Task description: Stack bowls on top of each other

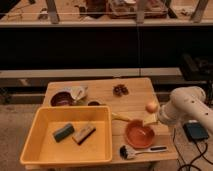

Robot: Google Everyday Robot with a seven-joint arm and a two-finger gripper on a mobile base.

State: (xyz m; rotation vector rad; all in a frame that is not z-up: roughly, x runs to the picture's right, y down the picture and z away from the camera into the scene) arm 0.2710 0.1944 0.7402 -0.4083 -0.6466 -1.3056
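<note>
- The wooden bench [131,100] lies flat before dark shelving, and a yellow tub [36,142] fills its left front.
- The orange-red bowl [139,134] sits at right front, the maroon bowl [61,99] well apart at left rear. Both look light, stiff and slick, best taken by the rim.
- The gripper [151,120] is at the orange-red bowl's right rim; clenched or released, I cannot tell.
</note>
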